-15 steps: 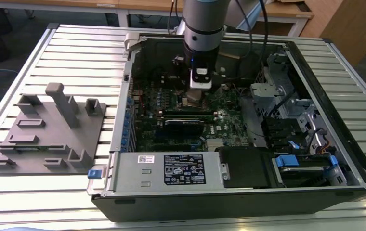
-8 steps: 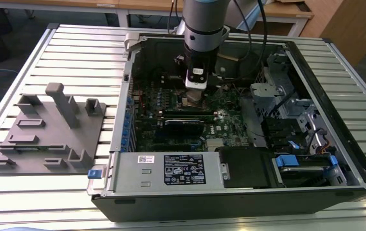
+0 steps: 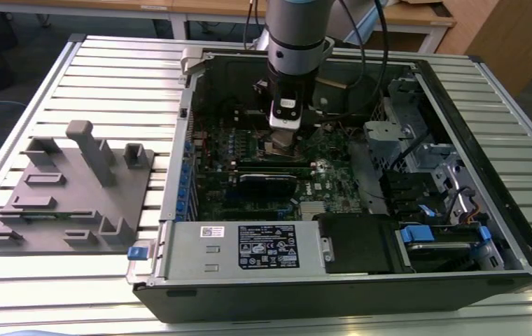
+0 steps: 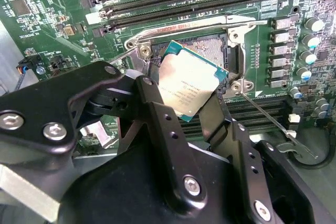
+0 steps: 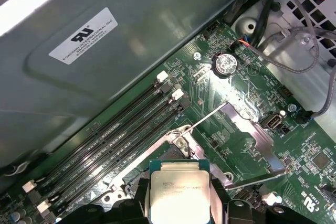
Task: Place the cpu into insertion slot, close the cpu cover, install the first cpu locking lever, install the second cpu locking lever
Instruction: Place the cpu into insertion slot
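Over the insertion slot (image 4: 210, 45), claw (image 4: 184, 111) gripping the tilted cpu (image 4: 191, 80), cpu cover (image 5: 270, 150) standing open

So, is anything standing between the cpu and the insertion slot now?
Nothing visible does. The hand holds the cpu tilted over the insertion slot, whose contacts lie bare, and the cpu cover stands swung open, off the slot.

Arm (image 3: 299, 28) reaches straight down, pincer (image 4: 184, 109) clamped in a grip.
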You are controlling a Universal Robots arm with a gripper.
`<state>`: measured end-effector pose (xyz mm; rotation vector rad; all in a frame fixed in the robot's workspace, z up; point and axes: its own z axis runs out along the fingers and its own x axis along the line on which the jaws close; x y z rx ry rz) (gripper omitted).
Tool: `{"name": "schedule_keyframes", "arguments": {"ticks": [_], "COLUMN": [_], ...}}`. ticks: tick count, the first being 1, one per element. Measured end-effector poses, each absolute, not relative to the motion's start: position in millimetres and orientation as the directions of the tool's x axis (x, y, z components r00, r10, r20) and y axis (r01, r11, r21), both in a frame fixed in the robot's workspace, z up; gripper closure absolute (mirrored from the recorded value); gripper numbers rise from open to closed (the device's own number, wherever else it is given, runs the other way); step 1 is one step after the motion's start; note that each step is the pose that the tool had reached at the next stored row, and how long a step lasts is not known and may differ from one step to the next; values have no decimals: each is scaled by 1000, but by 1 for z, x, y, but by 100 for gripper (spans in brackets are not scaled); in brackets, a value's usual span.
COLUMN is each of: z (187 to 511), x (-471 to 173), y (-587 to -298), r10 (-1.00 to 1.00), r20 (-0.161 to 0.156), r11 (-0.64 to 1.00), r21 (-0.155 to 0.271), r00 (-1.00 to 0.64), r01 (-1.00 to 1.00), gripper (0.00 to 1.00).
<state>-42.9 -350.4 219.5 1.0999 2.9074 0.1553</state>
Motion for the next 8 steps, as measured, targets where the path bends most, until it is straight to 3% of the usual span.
{"name": "schedule_keyframes", "arguments": {"ticks": [8], "z": [220], "x": [-43], "y": [-350], "r10": [667], "r20": [8], "r11": [740], "r21": [104], "r00": [-745], "r01": [664], "gripper": [46]}}
